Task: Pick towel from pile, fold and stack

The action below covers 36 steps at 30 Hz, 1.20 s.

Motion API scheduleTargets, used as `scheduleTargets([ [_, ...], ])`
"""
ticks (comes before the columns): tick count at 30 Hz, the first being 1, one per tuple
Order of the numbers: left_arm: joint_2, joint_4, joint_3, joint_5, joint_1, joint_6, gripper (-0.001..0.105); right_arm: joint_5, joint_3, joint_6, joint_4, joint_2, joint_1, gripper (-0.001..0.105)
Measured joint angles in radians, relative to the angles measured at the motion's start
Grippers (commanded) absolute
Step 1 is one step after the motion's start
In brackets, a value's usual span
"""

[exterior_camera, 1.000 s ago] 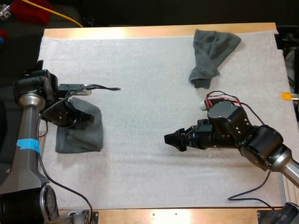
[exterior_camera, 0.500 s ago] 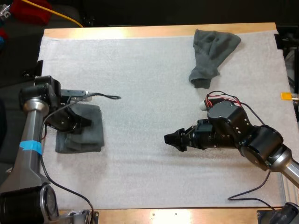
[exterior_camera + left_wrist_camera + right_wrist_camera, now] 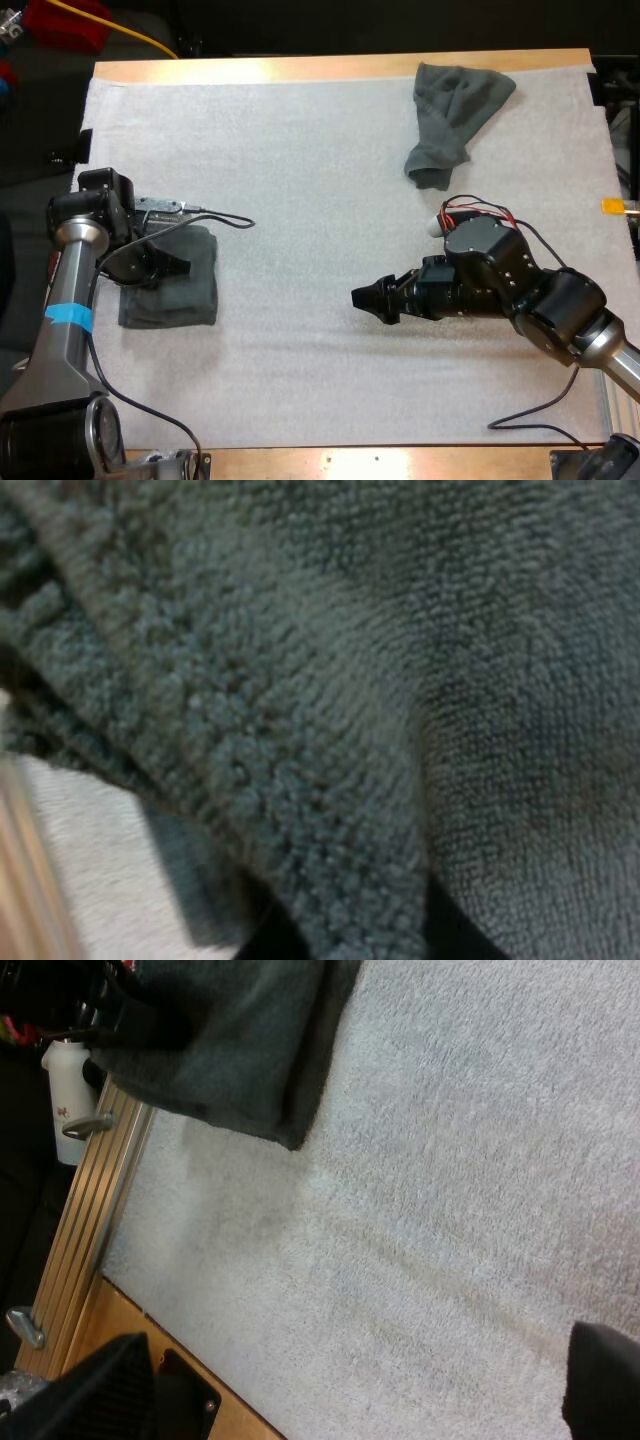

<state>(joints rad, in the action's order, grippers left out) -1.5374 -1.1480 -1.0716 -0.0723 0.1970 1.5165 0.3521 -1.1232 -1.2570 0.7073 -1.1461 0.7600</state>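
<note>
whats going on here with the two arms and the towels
The left gripper is holding up part of the folded dark grey-green towel at the left side of the white mat. The right gripper hovers open over bare mat near the middle, holding nothing. A second, crumpled dark grey-green towel lies at the mat's far side, with neither arm at it.

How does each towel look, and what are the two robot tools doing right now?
Folded towel, partly held up at the left of the mat.
Crumpled towel, bunched up at the far right.
Left tool, holding up part of the folded towel.
Right tool, open, holding nothing, over bare mat.
</note>
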Motion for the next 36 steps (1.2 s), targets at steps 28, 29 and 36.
scheduleTargets([
  [28,0.028,0.007,-0.021,-0.082,0.0,0.086,0.064,0.0,0.0,0.0,0.0,0.0,0.0,0.079],
  [29,0.03,0.019,-0.022,-0.043,0.0,0.086,0.064,0.0,0.0,0.0,0.0,0.0,0.0,0.079],
  [36,0.031,0.133,-0.022,0.169,0.0,0.125,0.069,0.0,0.0,0.0,0.0,0.0,0.0,0.079],
])
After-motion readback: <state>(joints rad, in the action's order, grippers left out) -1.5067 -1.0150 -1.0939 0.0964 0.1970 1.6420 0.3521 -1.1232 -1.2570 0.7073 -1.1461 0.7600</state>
